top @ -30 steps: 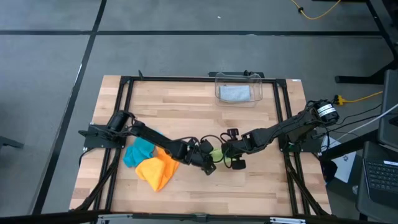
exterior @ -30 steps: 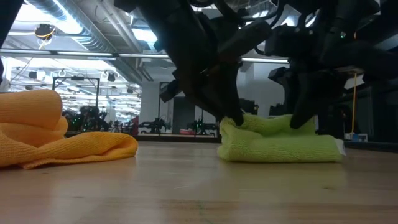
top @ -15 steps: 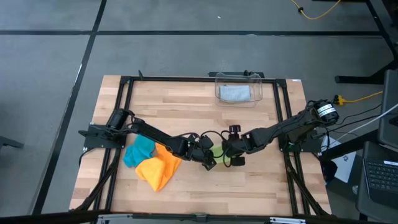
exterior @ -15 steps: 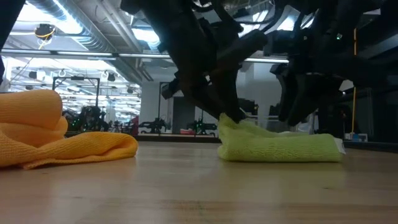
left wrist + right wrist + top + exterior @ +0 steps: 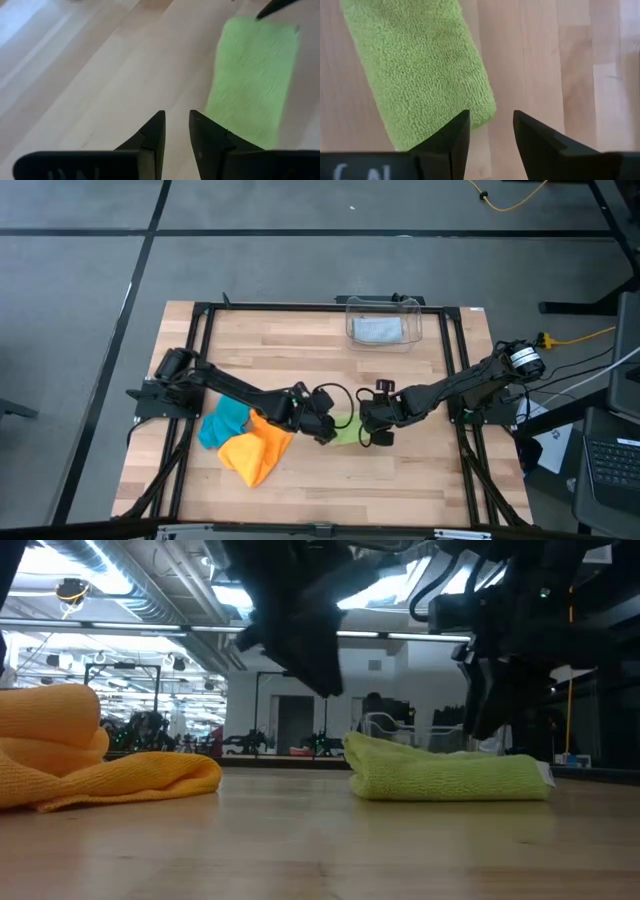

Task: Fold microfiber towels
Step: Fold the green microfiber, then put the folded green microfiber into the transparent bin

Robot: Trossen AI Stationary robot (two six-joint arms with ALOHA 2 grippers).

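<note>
Lime green towel (image 5: 345, 430) lies folded into a neat narrow strip at table centre, nobody holding it. Left gripper (image 5: 326, 428) sits just at its 9 o'clock, fingers a bit apart, empty; right gripper (image 5: 372, 426) just at its 3 o'clock, fingers spread, empty, both lifted clear of the cloth. Light grey towel (image 5: 377, 330) already sits in the clear plastic bin (image 5: 384, 307) at 12 o'clock, so I'd say 2 done. Orange towel (image 5: 254, 452) and teal blue towel (image 5: 223, 423) are a crumpled heap touching each other at 8 o'clock: 2 left. Table (image 5: 420, 480) is pale wood planks w/ a black frame. Beyond: grey floor, yellow cable, bright ceiling lights and ducts.
</note>
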